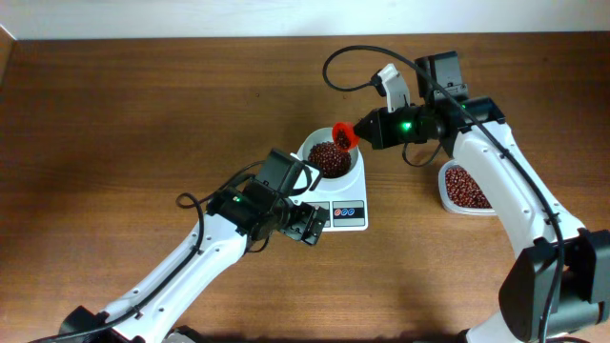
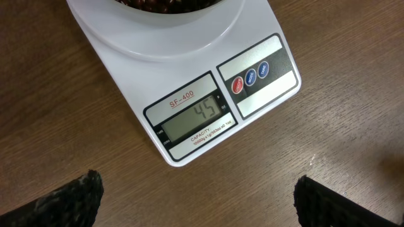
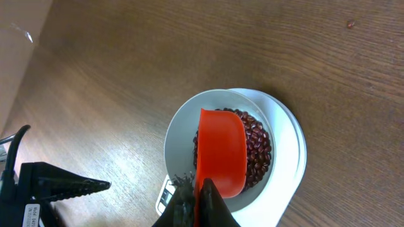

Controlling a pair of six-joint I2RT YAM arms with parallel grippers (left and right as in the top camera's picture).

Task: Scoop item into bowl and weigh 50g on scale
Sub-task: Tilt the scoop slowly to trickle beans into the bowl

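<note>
Bowl (image 3: 178, 135) of beans (image 3: 257, 148) sits on the scale (image 2: 120, 63). Display reads 45, short of fifty, so I judge a small top-up is left. Casing marked SF-400; finer print illegible. My right fingers (image 3: 214, 208) are clamped on the red scoop (image 3: 221, 148) over the bowl. My left fingers (image 1: 311, 227) gape wide, empty, before the scale.

Left wrist view's top edge cuts off the bowl (image 2: 164, 17).
</note>
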